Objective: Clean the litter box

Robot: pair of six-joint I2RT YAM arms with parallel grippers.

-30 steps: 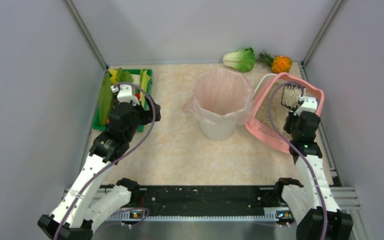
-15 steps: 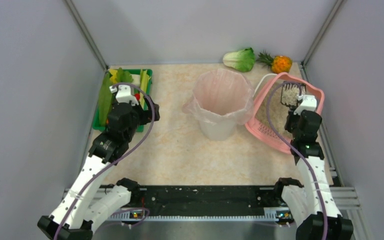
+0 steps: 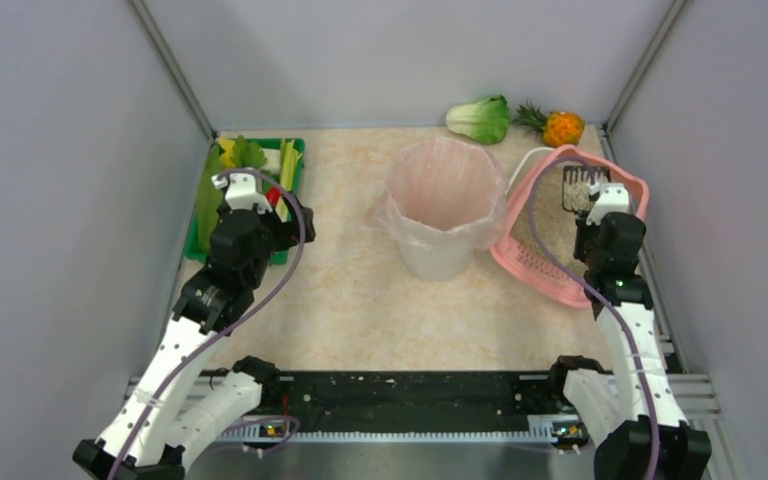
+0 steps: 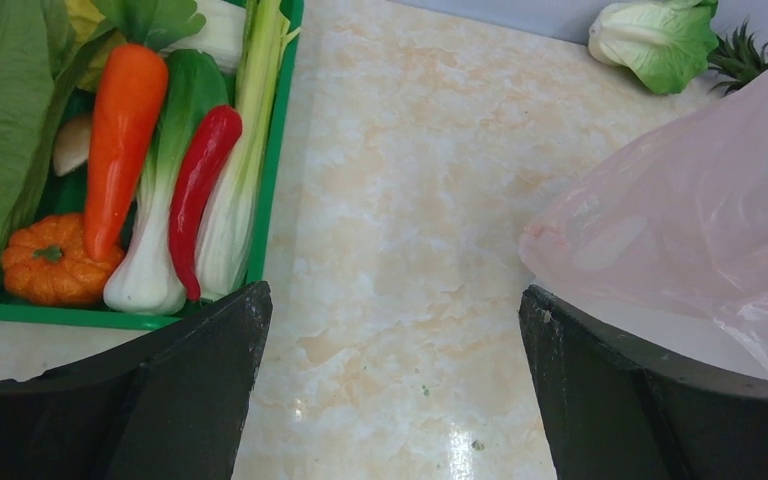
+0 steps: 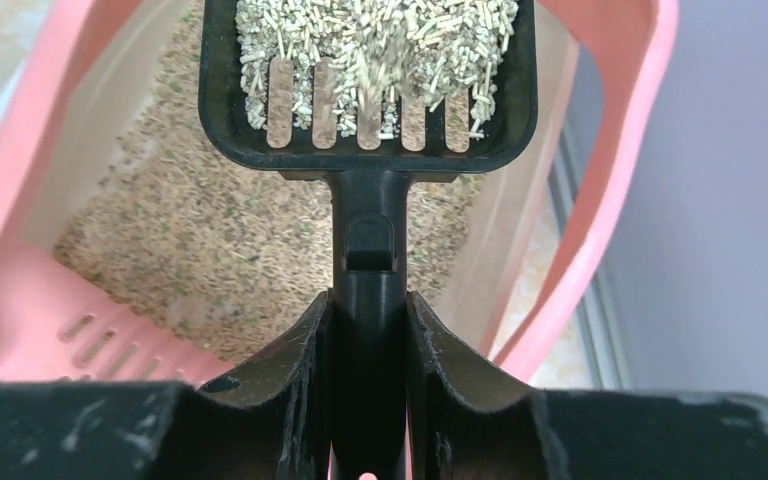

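My right fingers are clamping the black scoop's handle, and the scoop is carrying pellets above the litter box, which is sitting at two o'clock on the table. The left gripper is gaping with nothing in it. I am judging this the sifting step. The next move is calling for more shaking over the litter box, so the loose pellets fall through.

Right wrist view: the top edge cuts off the scoop head, and I cannot see the handle's end inside the right gripper. The box runs off the top and left edges. Left wrist view: the right edge cuts the liner; the tray runs off upper left. Top view: the left arm hides part of that tray.
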